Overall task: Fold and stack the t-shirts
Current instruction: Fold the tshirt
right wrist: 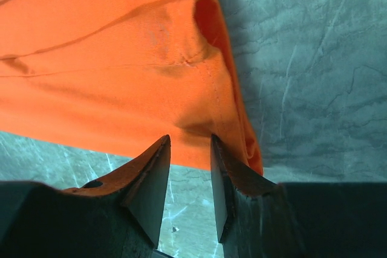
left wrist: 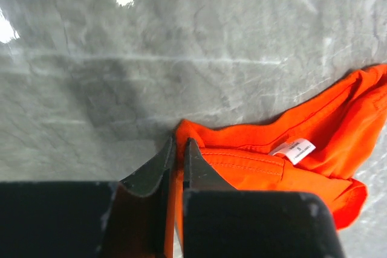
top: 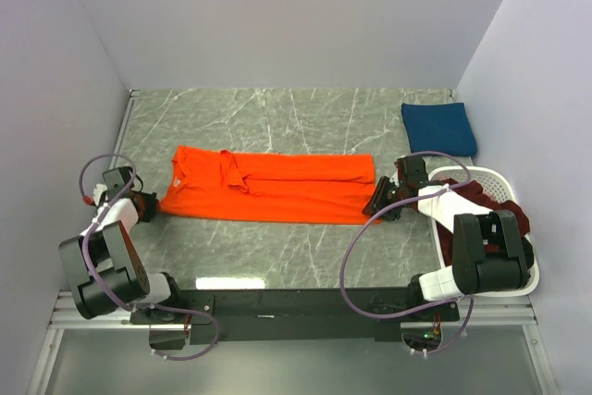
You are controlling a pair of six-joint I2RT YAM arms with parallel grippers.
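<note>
The orange t-shirt (top: 277, 187) lies spread mid-frame on the marble table (top: 277, 256). The left gripper (left wrist: 179, 143) clamps its lower-left corner; the right gripper (right wrist: 189, 140), jaws slightly parted, meets the lower-right hem. A folded navy t-shirt (top: 438, 127) sits upper right, above the basket (top: 476, 171).

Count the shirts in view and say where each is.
3: orange shirt spread mid-table, blue shirt folded at the far right, maroon shirt in the basket; others may hide beneath it.

White basket (top: 474, 170), grey marble table (top: 277, 117)
</note>
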